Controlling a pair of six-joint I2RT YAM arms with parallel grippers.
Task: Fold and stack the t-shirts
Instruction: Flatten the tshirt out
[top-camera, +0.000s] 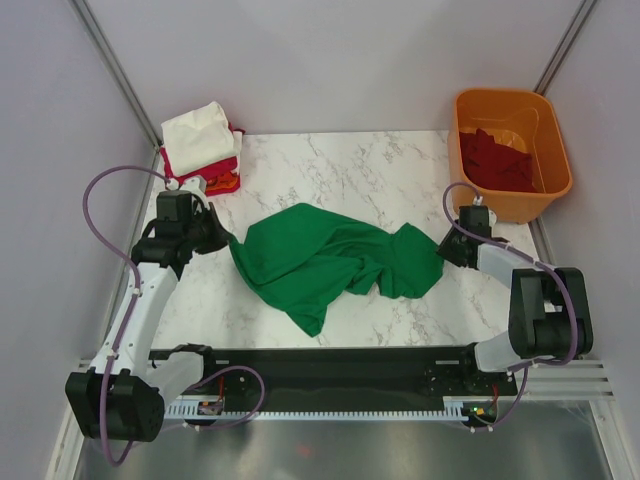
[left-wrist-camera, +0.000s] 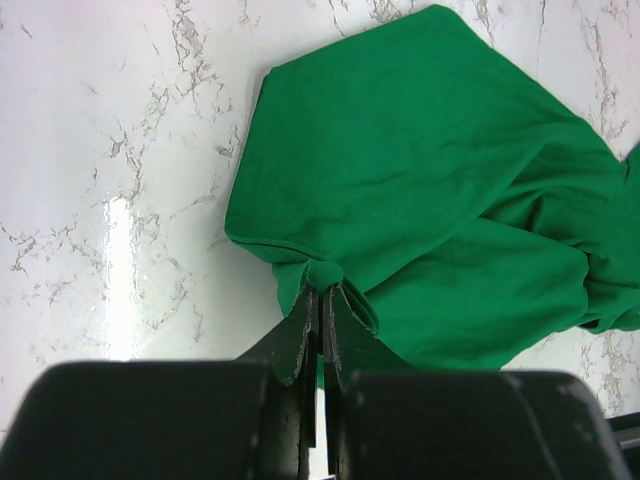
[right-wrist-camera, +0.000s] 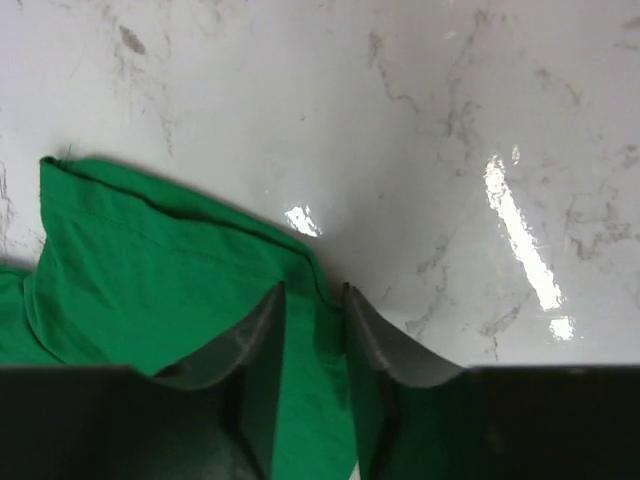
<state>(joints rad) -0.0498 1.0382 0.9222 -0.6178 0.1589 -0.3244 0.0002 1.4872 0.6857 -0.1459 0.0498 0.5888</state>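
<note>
A bright green t-shirt (top-camera: 320, 260) lies crumpled across the middle of the marble table. My left gripper (top-camera: 222, 238) is at its left edge, shut on a pinch of the green cloth (left-wrist-camera: 420, 190), which bunches right at the fingertips (left-wrist-camera: 322, 292). My right gripper (top-camera: 445, 250) is at the shirt's right edge. Its jaws stand a little apart, with the hem of the green t-shirt (right-wrist-camera: 150, 260) lying in the gap between the fingertips (right-wrist-camera: 313, 290). A stack of folded t-shirts (top-camera: 200, 150), cream-white on top with red and orange beneath, sits at the back left corner.
An orange plastic tub (top-camera: 548, 185) stands at the back right, just beyond my right arm, with dark maroon cloth (top-camera: 495, 160) inside. Grey walls close in both sides. A black rail (top-camera: 320, 362) runs along the near edge.
</note>
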